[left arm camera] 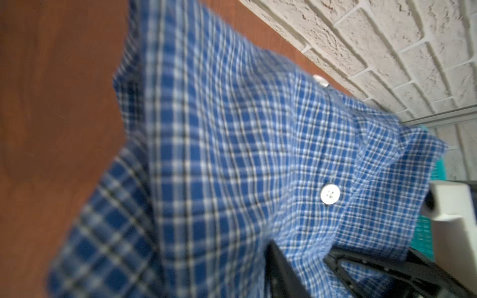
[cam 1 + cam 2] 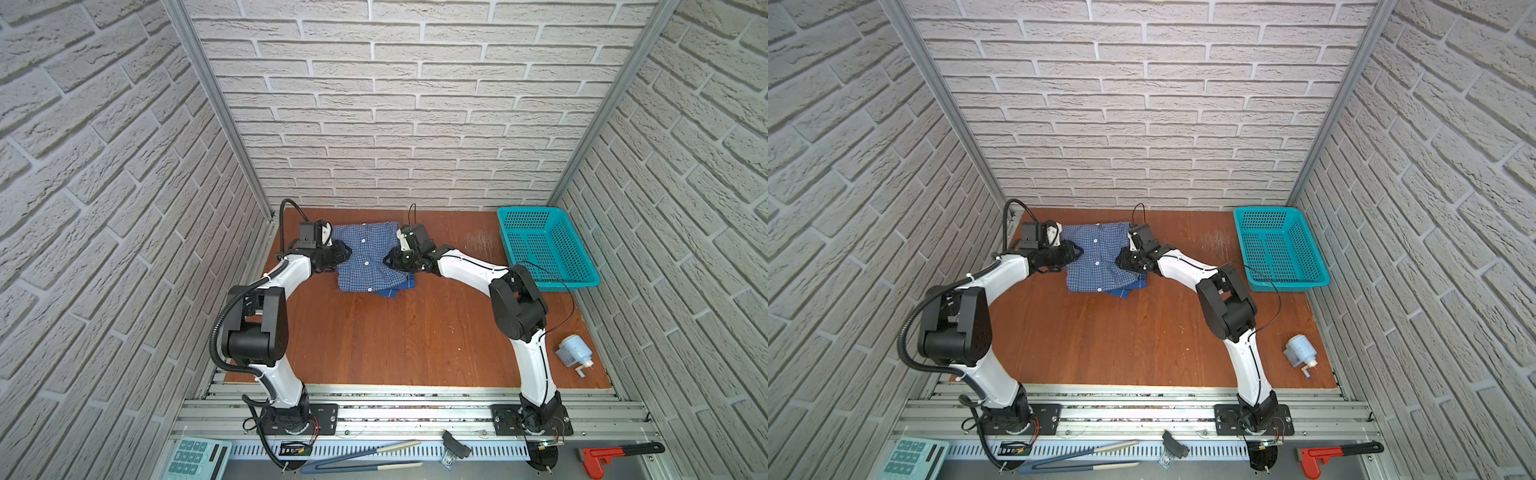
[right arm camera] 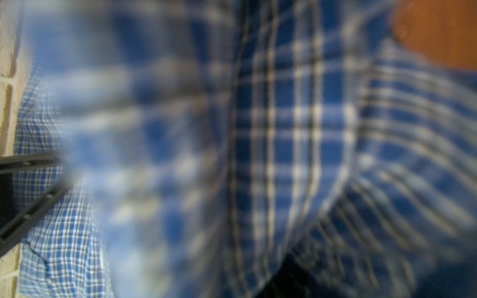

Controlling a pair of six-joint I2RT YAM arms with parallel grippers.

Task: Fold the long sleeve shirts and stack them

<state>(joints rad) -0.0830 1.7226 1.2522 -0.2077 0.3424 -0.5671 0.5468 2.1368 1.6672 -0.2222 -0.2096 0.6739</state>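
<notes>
So in a top view the floor of the cell is a reddish wood table [image 2: 395,332], boxed in on three sides by pale brick walls [image 2: 395,104], with aluminium rails [image 2: 415,399] along the near edge where both arms are bolted down. The light check shirt [image 2: 365,257] lies folded at the far middle of the table, on top of the darker plaid shirt [image 2: 405,284], which only pokes out at the near right corner. The left gripper [image 2: 343,253] sits on the stack's left edge and the right gripper [image 2: 390,259] on its right edge, and from up here I can't tell how far apart either one's jaws are. A teal basket [image 2: 569,283] stands far right, well apart from the shirts, and a calculator [image 2: 199,457] and a red wrench [image 2: 615,455] lie down past the rails. The other top view gives the same layout, stack [image 2: 1096,262] included. The left wrist view adds what those can't: a white button [image 1: 330,194] on the fine check up close, the darker plaid under it, bare wood beside them, and two black fingers [image 1: 284,271] close together with cloth running between them, so it may well be pinched. The right wrist view is mostly blur: big plaid fills the frame, fine check sits at one side and a bit of wood in a corner. Only one dark finger [image 3: 28,162] shows at the edge, so I can't tell whether that gripper is parted or clamped.
</notes>
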